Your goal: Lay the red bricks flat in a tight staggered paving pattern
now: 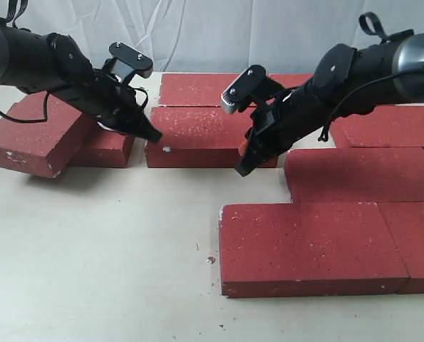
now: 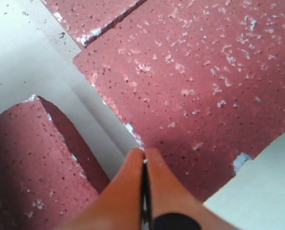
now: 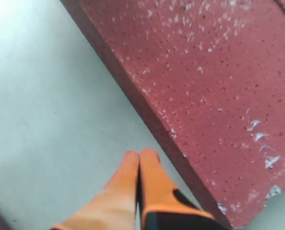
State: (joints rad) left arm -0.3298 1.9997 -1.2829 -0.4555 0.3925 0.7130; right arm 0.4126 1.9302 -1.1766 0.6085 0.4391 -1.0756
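I take the middle brick (image 1: 204, 135) as my mark; it lies flat on the worktop (image 1: 90, 249). Well to its left a tilted brick (image 1: 30, 139) leans with one side propped on a flat brick (image 1: 108, 149), which lies just left of the middle brick with a narrow gap between them. My left gripper (image 1: 153, 135) sits at the middle brick's left end. Its orange fingers (image 2: 128, 191) are pressed together with nothing between them, tips at that brick's corner. Behind the middle brick a back brick (image 1: 197, 89) lies flat, close against it. My right gripper (image 1: 241, 169) hangs at the front of the middle brick's right end, pressed together and empty, tips low beside its long side. Right of the middle brick, the other red bricks (image 1: 361, 174) lie flat in stepped rows, tight together.
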